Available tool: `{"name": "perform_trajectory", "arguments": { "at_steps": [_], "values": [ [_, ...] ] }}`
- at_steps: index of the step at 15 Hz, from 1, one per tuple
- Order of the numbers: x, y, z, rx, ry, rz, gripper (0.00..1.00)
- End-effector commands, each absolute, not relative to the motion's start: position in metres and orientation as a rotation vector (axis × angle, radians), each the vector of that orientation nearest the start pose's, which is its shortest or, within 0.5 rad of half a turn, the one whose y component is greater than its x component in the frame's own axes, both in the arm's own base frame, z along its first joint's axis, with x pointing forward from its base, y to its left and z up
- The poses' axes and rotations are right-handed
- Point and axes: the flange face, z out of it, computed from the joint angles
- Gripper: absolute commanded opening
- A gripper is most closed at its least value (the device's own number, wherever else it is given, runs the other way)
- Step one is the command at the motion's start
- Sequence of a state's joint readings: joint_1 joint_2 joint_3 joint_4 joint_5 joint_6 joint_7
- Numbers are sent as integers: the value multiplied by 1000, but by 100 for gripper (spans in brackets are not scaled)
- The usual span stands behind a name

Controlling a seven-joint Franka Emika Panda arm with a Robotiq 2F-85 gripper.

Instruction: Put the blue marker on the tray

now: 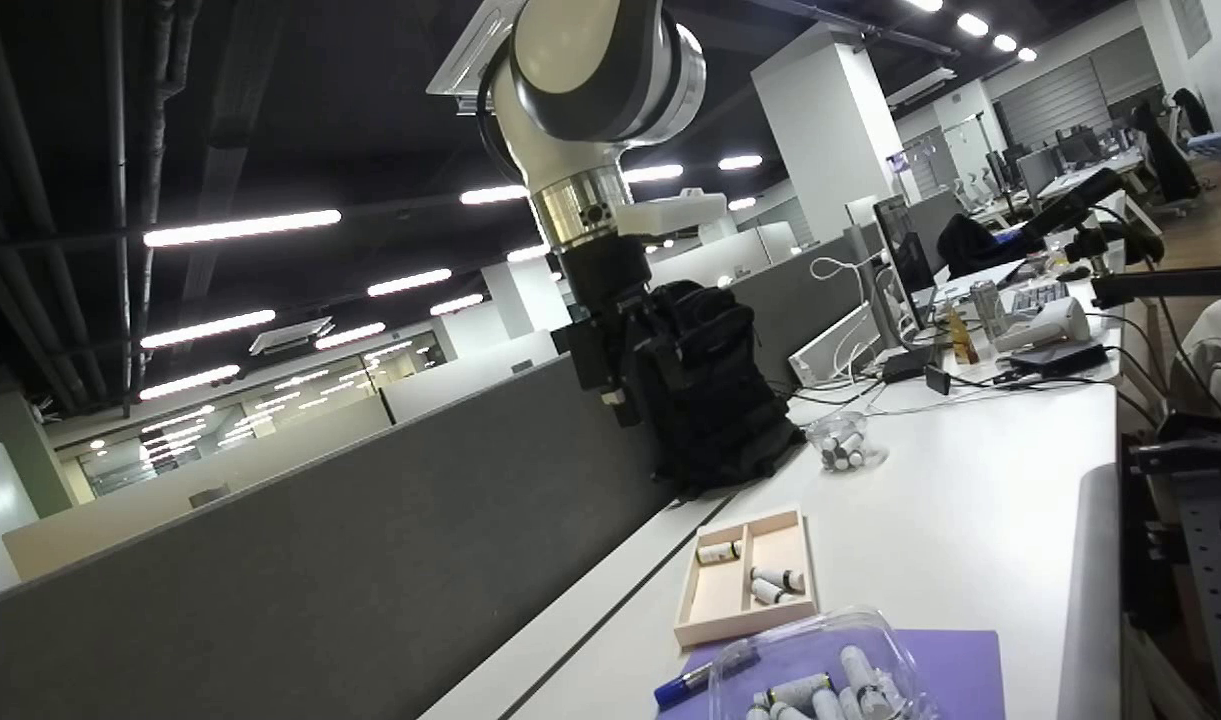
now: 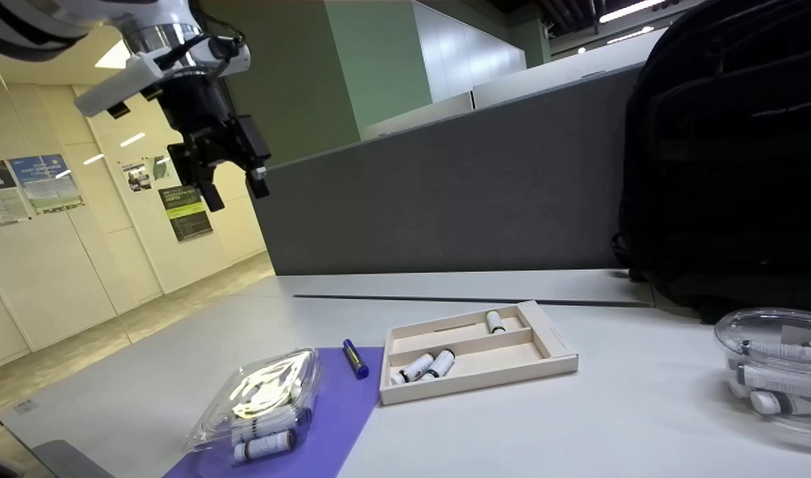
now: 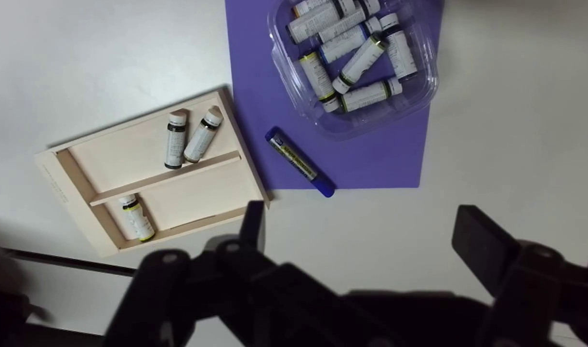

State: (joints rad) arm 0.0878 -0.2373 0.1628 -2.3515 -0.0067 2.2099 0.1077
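Hanging high over the white surface (image 3: 505, 144), the gripper (image 3: 359, 224) has its fingers (image 3: 484, 243) spread wide, w/ surface showing in the gap btwn them in the wrist view. It pts down in both exterior views; the Franka Panda arm (image 1: 600, 110) reaches down to it from above.

Well below, the blue marker (image 3: 301, 162) lies on the purple mat (image 3: 385, 164), its cap end poking just past the mat edge. It's outside the light-wood tray (image 3: 125, 149), btwn that & a clear plastic tub (image 3: 339, 127), apart from both.

Tray is rect. w/ raised rim & a divider (image 3: 166, 179), so 2 comps: 1 has 2 white-capped vials (image 3: 176, 142) lying side by side toward the mat end, the other a yellow-banded vial (image 3: 138, 220) near the wide-rimmed end.

Tub sits on the mat w/ a jumble of white-labelled vials (image 3: 362, 62), at least 8 visible.

Farther out, in both exterior views, a round clear tub (image 2: 722, 340) on the surface holds more vials (image 2: 779, 381) near a black backpack (image 2: 730, 166), w/ a grey partition (image 2: 445, 199) behind.
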Motion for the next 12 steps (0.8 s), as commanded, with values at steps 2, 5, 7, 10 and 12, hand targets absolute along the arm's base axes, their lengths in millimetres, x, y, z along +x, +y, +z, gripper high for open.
{"name": "perform_trajectory", "arguments": {
  "at_steps": [2,5,7,10,12],
  "values": [
    [498,116,411,-3209,-332,-248,100],
    [529,119,384,-3162,-477,-294,100],
    [548,122,363,-3078,-589,-289,100],
    [571,121,333,-2966,-725,-237,100],
    [584,118,316,-2925,-800,-187,100]
  ]
}}
